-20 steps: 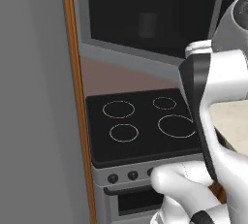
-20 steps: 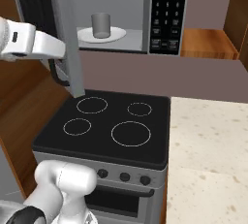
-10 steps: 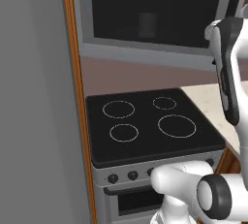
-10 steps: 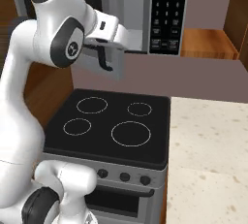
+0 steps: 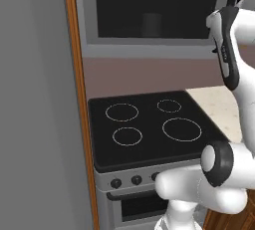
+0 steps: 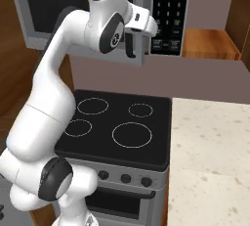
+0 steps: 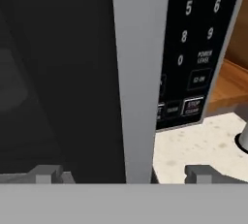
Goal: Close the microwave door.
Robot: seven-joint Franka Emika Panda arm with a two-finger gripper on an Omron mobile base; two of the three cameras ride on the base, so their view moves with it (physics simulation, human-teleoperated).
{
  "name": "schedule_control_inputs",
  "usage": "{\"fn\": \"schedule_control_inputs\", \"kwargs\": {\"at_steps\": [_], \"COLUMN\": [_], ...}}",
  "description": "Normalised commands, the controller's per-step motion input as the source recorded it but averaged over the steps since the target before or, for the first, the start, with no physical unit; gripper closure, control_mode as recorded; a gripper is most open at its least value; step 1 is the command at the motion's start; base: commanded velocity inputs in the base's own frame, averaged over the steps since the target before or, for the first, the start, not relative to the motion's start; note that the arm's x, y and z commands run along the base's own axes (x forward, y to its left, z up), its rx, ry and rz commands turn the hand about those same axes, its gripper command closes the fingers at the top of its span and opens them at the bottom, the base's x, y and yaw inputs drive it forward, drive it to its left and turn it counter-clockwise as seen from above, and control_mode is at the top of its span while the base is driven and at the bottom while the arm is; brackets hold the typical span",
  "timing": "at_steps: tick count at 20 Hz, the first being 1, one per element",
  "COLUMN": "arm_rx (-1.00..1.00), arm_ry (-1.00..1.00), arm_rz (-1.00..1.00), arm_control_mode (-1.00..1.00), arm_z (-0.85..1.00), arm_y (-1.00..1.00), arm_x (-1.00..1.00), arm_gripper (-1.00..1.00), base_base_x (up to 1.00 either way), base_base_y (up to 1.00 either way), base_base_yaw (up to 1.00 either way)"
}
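The microwave door (image 6: pixel 58 5), a grey frame around dark tinted glass, now stands across the front of the microwave (image 6: pixel 168 14), its free edge next to the black keypad strip. A faint shape shows through the glass (image 5: pixel 152 22). My gripper (image 6: pixel 131 44) is up against the lower part of the door's free edge. In the hand view the door's grey frame (image 7: pixel 138 72) runs straight up ahead of my gripper (image 7: pixel 125 174), with the keypad (image 7: pixel 193 48) to its right. The fingertips (image 7: pixel 48 173) are wide apart and hold nothing. Whether a gap remains at the door I cannot tell.
Below the microwave is a black-topped stove (image 6: pixel 117 122) with four ring burners and a row of knobs (image 5: pixel 135 180). A speckled counter (image 6: pixel 210 142) lies to its right. A tall grey panel with a wooden edge (image 5: pixel 35 99) rises at the left. A wooden shelf (image 6: pixel 210 44) is beside the microwave.
The door has swung from wide open to across the microwave's front, hiding the interior. My arm has risen and swung right with it, the hand following the door's edge.
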Motion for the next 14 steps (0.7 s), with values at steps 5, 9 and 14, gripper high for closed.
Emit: {"fn": "schedule_control_inputs", "kwargs": {"at_steps": [5, 9, 14], "arm_rx": [-0.06, -0.11, -0.10], "arm_ry": [-0.05, -0.15, -0.29], "arm_rz": [-0.16, -0.22, -0.24], "arm_control_mode": [-1.00, -1.00, -1.00], "arm_z": [0.00, -0.01, -0.17], "arm_y": [0.09, 0.28, 0.37], "arm_x": [1.00, 0.93, 0.49], "arm_gripper": [-1.00, -1.00, -1.00], "base_base_x": [0.00, 0.00, 0.00], "base_base_y": [0.00, 0.00, 0.00], "base_base_yaw": [0.00, 0.00, 0.00]}}
